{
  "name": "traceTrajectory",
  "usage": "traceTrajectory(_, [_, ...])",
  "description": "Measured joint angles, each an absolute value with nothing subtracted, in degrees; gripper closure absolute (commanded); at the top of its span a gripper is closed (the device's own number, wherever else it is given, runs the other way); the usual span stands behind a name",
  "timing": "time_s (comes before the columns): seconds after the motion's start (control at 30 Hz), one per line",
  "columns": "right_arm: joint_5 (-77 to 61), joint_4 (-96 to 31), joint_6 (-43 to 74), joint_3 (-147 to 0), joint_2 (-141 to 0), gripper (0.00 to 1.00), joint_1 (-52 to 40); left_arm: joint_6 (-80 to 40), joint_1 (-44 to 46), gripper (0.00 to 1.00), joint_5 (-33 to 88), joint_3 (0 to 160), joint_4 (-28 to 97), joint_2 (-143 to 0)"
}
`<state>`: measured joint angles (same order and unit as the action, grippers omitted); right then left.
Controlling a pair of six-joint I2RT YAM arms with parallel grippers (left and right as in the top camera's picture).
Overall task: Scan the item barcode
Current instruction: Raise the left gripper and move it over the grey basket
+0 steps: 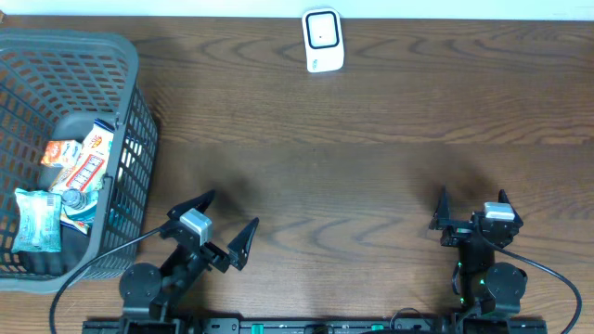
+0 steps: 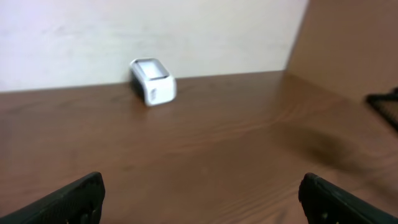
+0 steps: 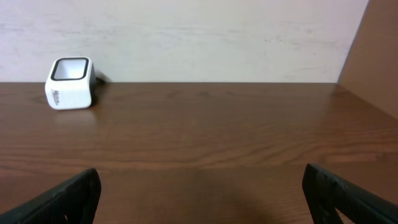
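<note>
The white barcode scanner [image 1: 323, 40] stands at the table's far edge by the wall; it also shows in the left wrist view [image 2: 153, 81] and the right wrist view [image 3: 70, 83]. Packaged items lie in the grey basket [image 1: 130, 139] at the left: an orange-and-white snack pack [image 1: 79, 162] and a teal packet [image 1: 37, 221]. No barcode is readable. My left gripper [image 1: 230, 211] [image 2: 202, 199] hovers open near the front edge, right of the basket, with nothing between its fingers. My right gripper [image 1: 473, 197] [image 3: 199, 193] is open and empty at the front right.
Bare brown wood stretches between both grippers and the scanner. A white wall runs behind the table's far edge. The basket's tall mesh wall stands just left of my left arm, and a black cable [image 1: 93, 264] loops below it.
</note>
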<state>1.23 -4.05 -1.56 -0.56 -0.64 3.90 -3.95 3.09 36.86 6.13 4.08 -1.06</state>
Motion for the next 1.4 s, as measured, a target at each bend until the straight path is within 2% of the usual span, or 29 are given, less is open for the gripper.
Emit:
traceTrajectory(0.43, [1.2,-4.0,-1.6,-0.6,-0.7,0.01,3.9,-10.4,3.1,0.01,43.4,25.3,4.5,-13.0])
traceTrajectory(0.6, [1.2,-4.1,-1.6,-0.6,-0.7,0.01,3.9,-13.1,3.1,0.01,44.9,36.1,12.4,-22.5])
traceTrajectory(0.73, [1.2,-4.1,-1.6,-0.6,-0.7,0.01,3.9,-11.9,3.1,0.01,55.5,42.6,17.6,-30.7])
traceTrajectory(0.97, [1.2,-4.1,-1.6,-0.6,-0.7,0.01,3.9,-10.6,3.2,0.01,71.1,43.3,24.3,-39.6])
traceTrajectory(1.07, [1.2,-4.1,-1.6,-0.6,-0.7,0.01,3.9,-11.6,3.2,0.01,77.0,43.0,17.9,-43.0])
traceTrajectory(1.17, [1.2,-4.1,-1.6,-0.5,-0.7,0.01,3.9,-17.6,3.2,0.01,81.2,42.7,6.5,-45.3])
traceTrajectory(1.27, [1.2,-4.1,-1.6,-0.5,-0.7,0.01,3.9,-30.5,3.2,0.01,84.4,42.5,-14.8,-47.6])
traceTrajectory(1.4, [1.2,-4.0,-1.7,-0.4,-0.8,0.01,3.9,-52.6,3.1,0.01,87.2,43.7,-50.3,-51.4])
